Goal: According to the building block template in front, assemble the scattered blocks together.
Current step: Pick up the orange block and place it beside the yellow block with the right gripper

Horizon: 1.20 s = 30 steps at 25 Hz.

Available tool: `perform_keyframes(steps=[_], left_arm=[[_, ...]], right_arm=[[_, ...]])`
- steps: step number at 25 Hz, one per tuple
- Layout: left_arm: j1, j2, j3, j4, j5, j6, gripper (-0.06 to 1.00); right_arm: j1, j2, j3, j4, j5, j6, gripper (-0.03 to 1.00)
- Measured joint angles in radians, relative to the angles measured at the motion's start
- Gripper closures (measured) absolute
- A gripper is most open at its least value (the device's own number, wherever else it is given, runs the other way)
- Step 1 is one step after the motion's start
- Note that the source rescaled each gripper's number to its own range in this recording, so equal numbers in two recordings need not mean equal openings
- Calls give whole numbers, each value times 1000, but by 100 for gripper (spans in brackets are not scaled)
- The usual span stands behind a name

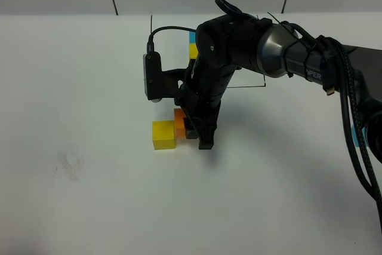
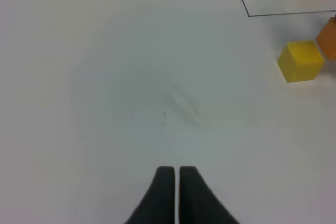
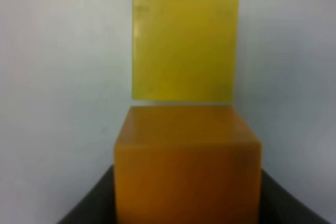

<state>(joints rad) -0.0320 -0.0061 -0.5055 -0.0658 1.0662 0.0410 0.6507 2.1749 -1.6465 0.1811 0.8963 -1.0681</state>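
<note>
Orange block (image 3: 187, 166) against yellow block (image 3: 184, 48), R gripper (image 1: 198, 135) seemingly clamped on orange one, L gripper (image 2: 176, 170) jaws together.

Overview plus wrists; common yellow cube (image 1: 163, 134)

The yellow cube (image 3: 184, 48) is smooth, matt, faintly scuffed; the orange cube (image 3: 186, 166) smooth with slight sheen. White desk (image 2: 105, 77) matt, one grey smudge. Left fingers (image 2: 165, 192) matt black plastic. Right arm housing (image 1: 277, 52) mostly smooth black, one section grey.
</note>
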Motion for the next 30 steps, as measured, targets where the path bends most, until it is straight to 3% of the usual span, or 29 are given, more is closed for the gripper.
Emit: perform_keyframes(steps=[30], left_arm=[[0,0,0,0,0,0,94]], right_arm=[[0,81,-1,8,-22,3,45]])
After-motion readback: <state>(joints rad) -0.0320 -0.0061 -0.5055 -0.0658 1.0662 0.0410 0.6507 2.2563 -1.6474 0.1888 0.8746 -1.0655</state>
